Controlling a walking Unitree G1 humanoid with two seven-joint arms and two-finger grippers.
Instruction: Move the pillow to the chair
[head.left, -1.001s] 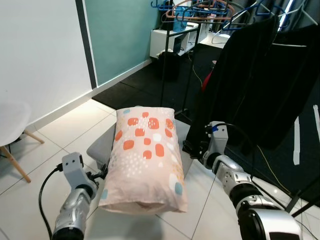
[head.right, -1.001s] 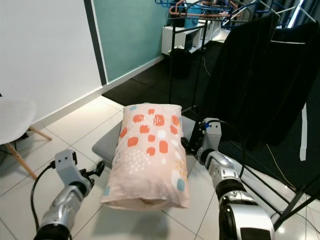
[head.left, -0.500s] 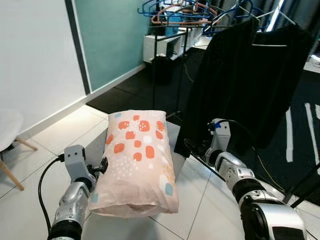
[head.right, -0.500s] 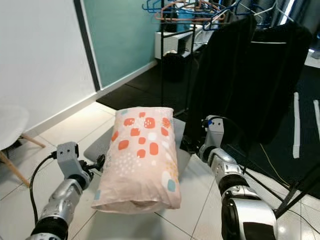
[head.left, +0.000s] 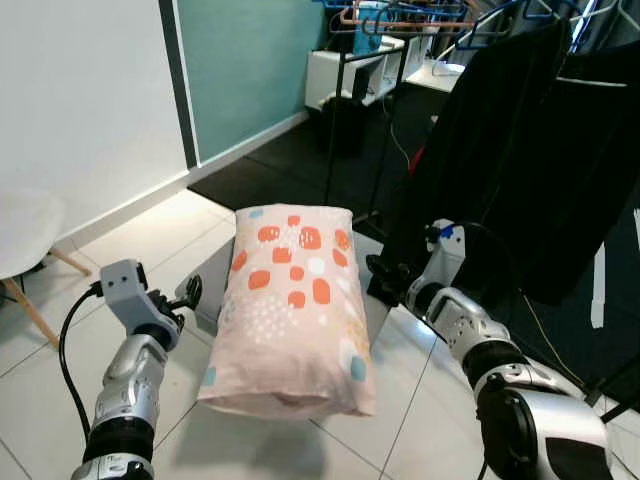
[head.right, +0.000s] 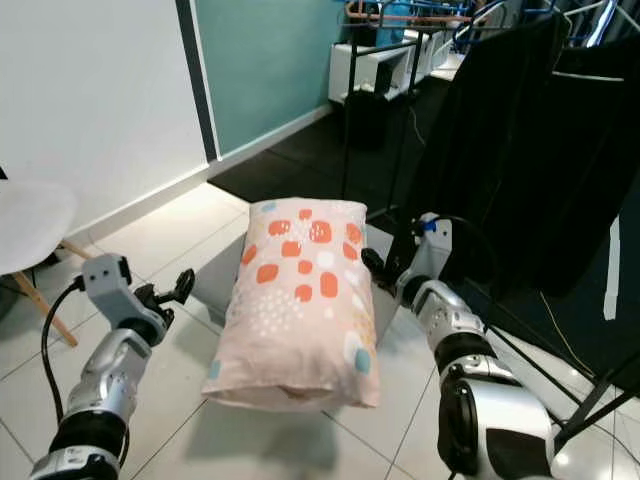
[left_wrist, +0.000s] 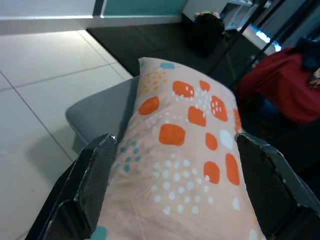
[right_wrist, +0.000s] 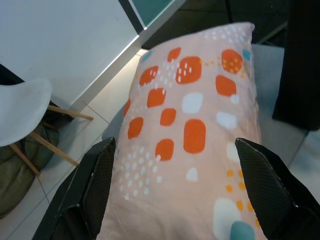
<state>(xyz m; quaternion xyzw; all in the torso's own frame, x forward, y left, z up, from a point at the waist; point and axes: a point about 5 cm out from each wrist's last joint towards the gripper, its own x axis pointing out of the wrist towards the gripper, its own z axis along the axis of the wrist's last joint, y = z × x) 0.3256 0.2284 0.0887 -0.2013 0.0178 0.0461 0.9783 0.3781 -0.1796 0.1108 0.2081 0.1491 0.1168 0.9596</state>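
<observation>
From the head views the pillow (head.left: 292, 305) is seen lying on the grey seat between the left gripper (head.left: 190, 291) and right gripper (head.left: 378, 270), so even squeeze is probably needed, and in the wrist views both sets of fingers (left_wrist: 95, 170) are spread wide around it, with the chair (right_wrist: 22, 110) off left across open tiles and the rack (head.right: 520, 150) close on the right.

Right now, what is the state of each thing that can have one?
pillow: lying along the grey seat, not lifted.
left end effector: open, beside the pillow, apart from it.
right end effector: open, at the pillow's other side.
white chair: upright.
black garment: hanging on the rack.
</observation>
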